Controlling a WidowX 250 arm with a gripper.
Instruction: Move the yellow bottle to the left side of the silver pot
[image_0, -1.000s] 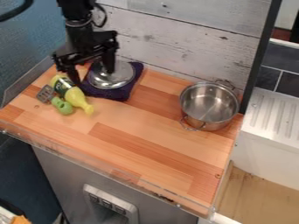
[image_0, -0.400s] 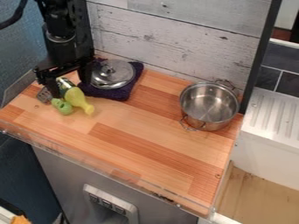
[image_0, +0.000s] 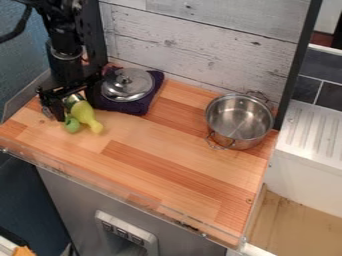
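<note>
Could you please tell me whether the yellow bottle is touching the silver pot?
Apart. The camera view shows a wide stretch of wooden counter between the yellow bottle and the silver pot.

Shiny metal pot (image_0: 239, 121), smooth wood counter (image_0: 153, 150)

Bright, fairly even light over bench (image_0: 167, 167). Small glints on lid (image_0: 127, 85); inside of pot (image_0: 234, 120) mixes pale reflections and grey shading. Arm (image_0: 65, 50) near-black, detail lost. Thin glare along bench's near edge. Blue area (image_0: 27, 200) below bench's left corner dim.
</note>
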